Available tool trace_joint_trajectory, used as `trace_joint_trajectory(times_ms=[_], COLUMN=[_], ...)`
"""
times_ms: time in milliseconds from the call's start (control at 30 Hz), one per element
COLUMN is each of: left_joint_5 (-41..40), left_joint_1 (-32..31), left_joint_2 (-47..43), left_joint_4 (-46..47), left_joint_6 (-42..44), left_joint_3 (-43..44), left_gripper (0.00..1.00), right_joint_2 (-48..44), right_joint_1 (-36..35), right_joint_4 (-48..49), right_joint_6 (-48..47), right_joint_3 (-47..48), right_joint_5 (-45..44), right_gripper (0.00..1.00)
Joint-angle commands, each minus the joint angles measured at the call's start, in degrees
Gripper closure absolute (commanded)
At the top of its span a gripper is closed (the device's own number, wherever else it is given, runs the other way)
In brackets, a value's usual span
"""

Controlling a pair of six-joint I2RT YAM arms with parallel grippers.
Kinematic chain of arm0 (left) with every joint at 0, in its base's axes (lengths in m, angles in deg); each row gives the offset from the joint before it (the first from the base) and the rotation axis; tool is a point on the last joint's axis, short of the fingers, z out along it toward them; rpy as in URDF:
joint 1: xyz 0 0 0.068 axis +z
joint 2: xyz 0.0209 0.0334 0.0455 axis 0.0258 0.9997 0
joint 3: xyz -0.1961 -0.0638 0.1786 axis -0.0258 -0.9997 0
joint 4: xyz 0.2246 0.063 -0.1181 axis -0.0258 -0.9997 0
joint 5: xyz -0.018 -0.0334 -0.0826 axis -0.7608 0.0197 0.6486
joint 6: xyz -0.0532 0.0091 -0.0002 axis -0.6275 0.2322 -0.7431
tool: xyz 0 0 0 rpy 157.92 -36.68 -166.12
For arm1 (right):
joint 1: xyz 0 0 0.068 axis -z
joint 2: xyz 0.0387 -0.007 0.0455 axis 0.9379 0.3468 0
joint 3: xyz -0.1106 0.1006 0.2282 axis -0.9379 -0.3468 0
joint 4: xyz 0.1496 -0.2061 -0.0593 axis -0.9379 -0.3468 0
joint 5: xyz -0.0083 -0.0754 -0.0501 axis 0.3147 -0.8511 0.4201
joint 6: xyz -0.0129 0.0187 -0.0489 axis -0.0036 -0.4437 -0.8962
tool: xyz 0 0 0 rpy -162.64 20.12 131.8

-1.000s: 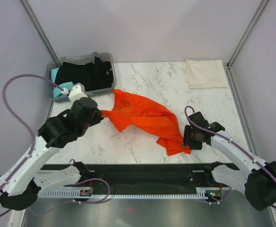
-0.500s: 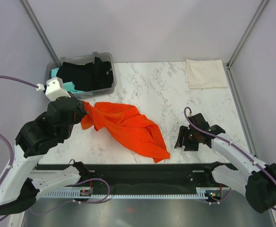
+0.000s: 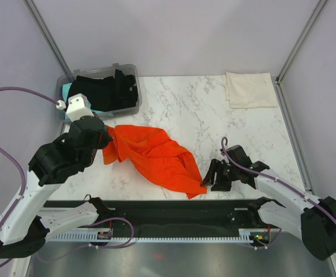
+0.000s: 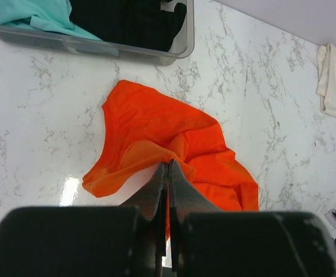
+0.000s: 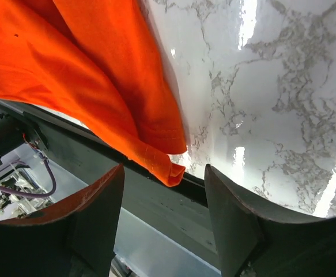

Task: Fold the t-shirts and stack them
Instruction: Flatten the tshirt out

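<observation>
Top external: orange t-shirt (image 3: 153, 156), far-left to near-right

T-shirts lying on the desk (image 3: 185, 109): one orange-red t-shirt (image 3: 156, 156), one cream-white t-shirt (image 3: 249, 89). One clear grey bin (image 4: 133, 53), holding one teal t-shirt (image 4: 35, 14) and black t-shirts (image 4: 127, 20), number indistinct.

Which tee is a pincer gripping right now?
The orange-red t-shirt: the left pincer is shut on it. The cream t-shirt lies at the far right corner; the black t-shirt and teal t-shirt sit in the bin.
</observation>
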Motion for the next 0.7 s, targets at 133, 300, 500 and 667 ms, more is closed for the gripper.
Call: trace_joint_trajectory(times_ms=[133, 300, 500, 667], left_joint_5=[-0.49, 0.39, 0.83, 1.27], left_joint_1=[0.21, 0.21, 0.21, 0.21], left_joint_2=[0.11, 1.87, 2.84, 3.54], left_joint_4=[0.66, 1.01, 1.54, 2.06], left_joint_6=[0.90, 1.86, 2.92, 3.54], left_joint_3=[1.29, 2.16, 2.78, 3.04], left_gripper=[0.98, 0.98, 0.98, 0.98], right_joint_2=[-4.93, -3.69, -8.00, -8.17], right_joint_1=[-0.67, -1.81, -2.51, -3.04], right_joint_4=[1.21, 2.62, 4.81, 11.14], right_joint_6=[2.91, 5.02, 10.20, 13.72], right_joint_3=[-2.18, -4.20, -8.07, -11.15], right_joint_5=[1.73, 1.91, 1.02, 0.85], right_gripper=[0.32, 0.42, 0.47, 0.48])
